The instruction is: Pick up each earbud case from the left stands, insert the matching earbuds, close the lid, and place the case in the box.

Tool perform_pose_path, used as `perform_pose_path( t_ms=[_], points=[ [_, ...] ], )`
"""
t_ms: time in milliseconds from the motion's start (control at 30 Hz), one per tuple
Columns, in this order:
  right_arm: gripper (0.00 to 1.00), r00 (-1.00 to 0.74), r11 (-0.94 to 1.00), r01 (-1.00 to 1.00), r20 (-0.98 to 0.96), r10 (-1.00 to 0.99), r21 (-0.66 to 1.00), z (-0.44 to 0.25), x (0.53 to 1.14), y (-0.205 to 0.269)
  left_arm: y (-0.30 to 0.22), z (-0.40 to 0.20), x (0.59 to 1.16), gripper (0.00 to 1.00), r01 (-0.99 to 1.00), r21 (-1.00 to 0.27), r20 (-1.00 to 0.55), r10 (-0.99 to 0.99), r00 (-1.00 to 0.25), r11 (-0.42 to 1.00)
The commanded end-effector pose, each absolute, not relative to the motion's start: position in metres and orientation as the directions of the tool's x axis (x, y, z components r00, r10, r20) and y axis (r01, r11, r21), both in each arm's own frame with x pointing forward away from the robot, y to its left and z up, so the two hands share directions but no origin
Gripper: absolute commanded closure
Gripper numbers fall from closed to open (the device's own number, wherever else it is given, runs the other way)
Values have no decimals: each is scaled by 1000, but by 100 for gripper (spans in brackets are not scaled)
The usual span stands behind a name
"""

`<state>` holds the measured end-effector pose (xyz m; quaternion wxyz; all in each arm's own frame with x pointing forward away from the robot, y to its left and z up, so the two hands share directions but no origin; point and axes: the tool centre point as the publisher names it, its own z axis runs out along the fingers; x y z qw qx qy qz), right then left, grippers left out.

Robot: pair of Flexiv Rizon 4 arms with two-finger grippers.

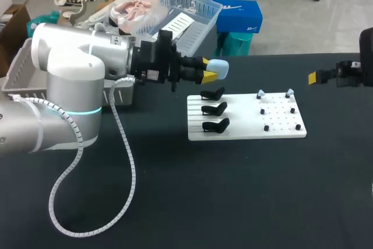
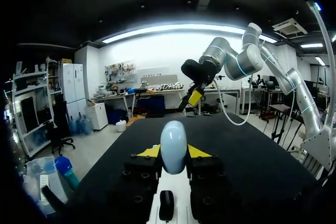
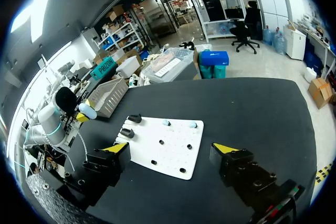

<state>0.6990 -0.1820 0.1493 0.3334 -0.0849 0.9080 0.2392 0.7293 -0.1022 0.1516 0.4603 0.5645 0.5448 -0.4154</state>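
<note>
Over the black table point(image 1: 175, 202), just off the left end of the white board point(image 1: 245, 129), my left arm point(image 1: 76, 62) holds the pale blue earbud case point(image 1: 220, 69) clear of the surface. The case is pinched from two sides between the yellow tips of my left gripper point(image 2: 173, 153). The three black stands point(image 1: 214, 109) on the board look empty, and two small earbuds point(image 1: 260, 93) sit at the board's far edge, so I judge the step is to present this case for loading. To do it well I should keep the pinch on the case's body rather than its lid. I should also hold it level and carry it toward my other arm without brushing the stands. As for pose, the left arm reaches in low and nearly horizontal, fingers pointing across the table to the right. My right gripper point(image 3: 170, 148) hangs well apart at the table's right edge, fingers spread wide with nothing between them.
</note>
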Motion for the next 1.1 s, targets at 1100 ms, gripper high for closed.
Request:
perform_pose_path(
  t_ms=[1100],
  points=[
    [0,-763,869,-317,-646,3,379,149,699,-183,-119,121,718,100,995,-39,-994,103,-29,-90]
  ],
)
